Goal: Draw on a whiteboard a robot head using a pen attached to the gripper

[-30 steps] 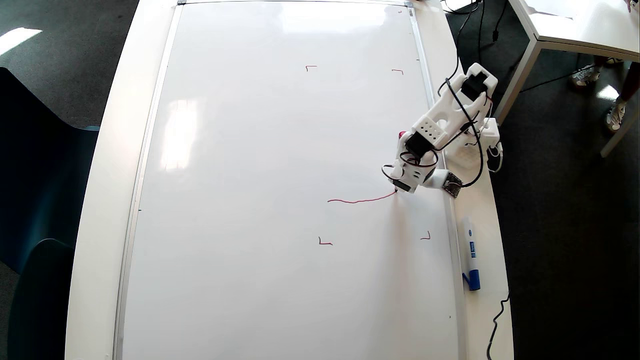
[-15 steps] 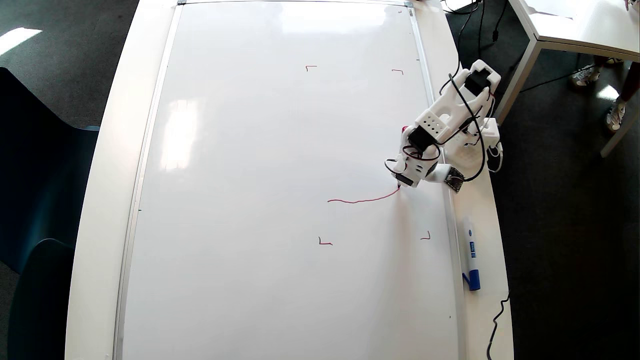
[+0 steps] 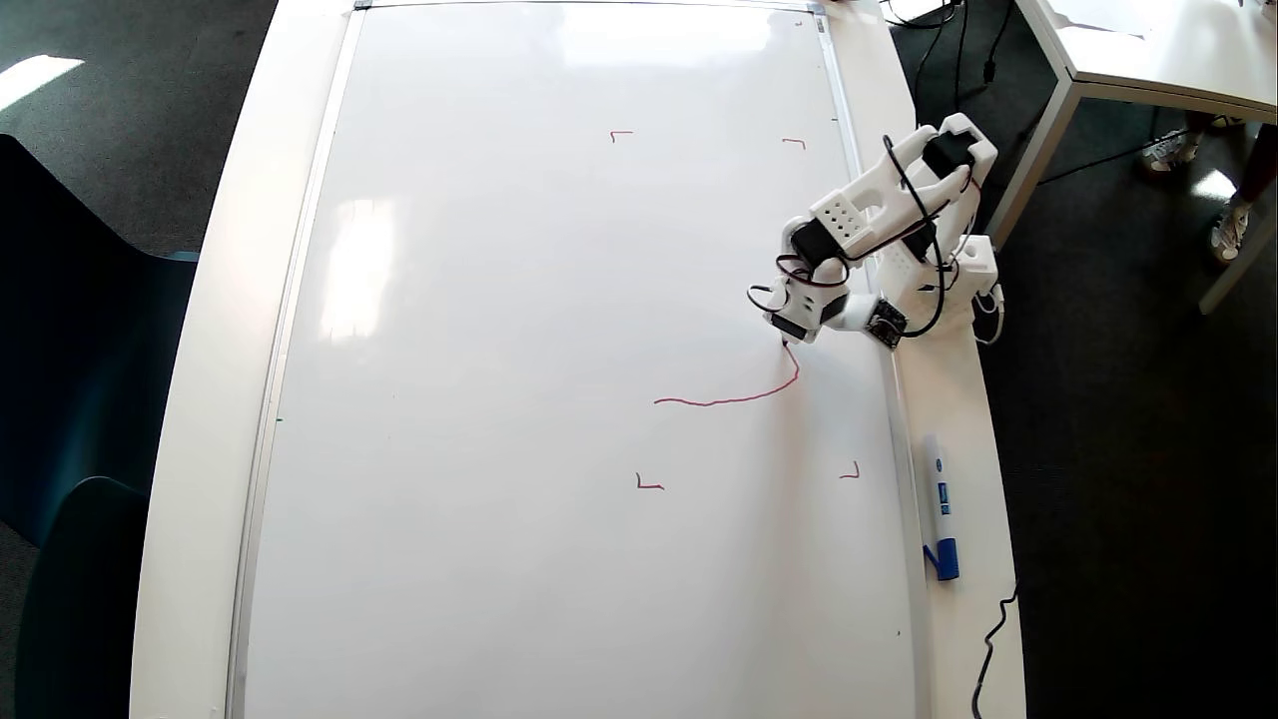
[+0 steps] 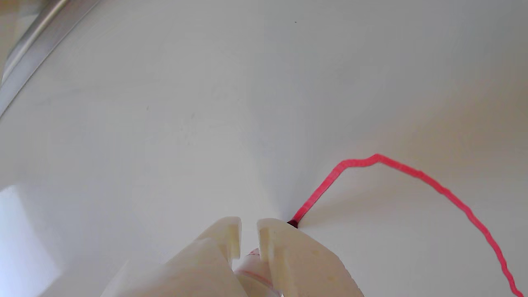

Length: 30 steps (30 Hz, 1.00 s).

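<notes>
Seen from overhead: whiteboard point(image 3: 559, 350), glossy, thin silver frame, filling most of a white counter point(image 3: 963, 639). Four small red corner marks point(image 3: 648, 484) on the board's right half, framing a rectangular patch. Within that patch, only a beginning of the robot head point(image 3: 729, 399): one wobbly red line running rightward, then curling up toward the arm; no squares, no stalk, no closed outline. White 3D-printed arm with black servos and black cables point(image 3: 934, 235) at the counter's right edge, reaching left over the board frame. Tool point(image 3: 786, 338) at the upper end of the red line, pointing down at the board. In the wrist view, tool point(image 4: 248, 231) with two pale fingers point(image 4: 288, 251) nearly together, only a narrow slot between them, clamped on the pen point(image 4: 253, 266), whose white barrel with a thin red band peeks out low in that slot. Dark red tip just right of the fingers, touching the board where the red stroke point(image 4: 412, 173) ends; stroke climbing away to the upper right, then bending down toward the right edge. Silver frame strip point(image 4: 29, 45) at the upper left corner of the wrist view. Beside the board's right frame, on bare counter, a white marker with blue cap point(image 3: 940, 504), lying lengthwise, cap toward the bottom; blue printing on its barrel too small to read. Black cable point(image 3: 988, 649) trailing near the counter's lower right edge.
</notes>
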### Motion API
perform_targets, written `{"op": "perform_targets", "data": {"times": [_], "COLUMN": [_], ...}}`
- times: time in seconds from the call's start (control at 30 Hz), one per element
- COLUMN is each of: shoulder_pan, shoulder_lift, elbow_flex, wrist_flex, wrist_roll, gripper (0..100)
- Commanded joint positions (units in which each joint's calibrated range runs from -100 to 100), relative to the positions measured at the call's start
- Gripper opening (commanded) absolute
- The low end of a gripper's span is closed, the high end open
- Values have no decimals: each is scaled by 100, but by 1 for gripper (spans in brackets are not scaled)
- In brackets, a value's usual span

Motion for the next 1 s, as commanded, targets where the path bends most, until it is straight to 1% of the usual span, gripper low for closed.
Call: {"op": "perform_targets", "data": {"times": [0.0, 0.17, 0.4, 0.97], "shoulder_pan": [288, 605, 1025, 2550], "shoulder_lift": [-40, -40, -48, -300], "elbow_flex": [44, 44, -29, -38], "wrist_flex": [-21, -13, 257, 257], "wrist_roll": [161, 370, 606, 1480], "gripper": [1, 1, 1, 1]}}
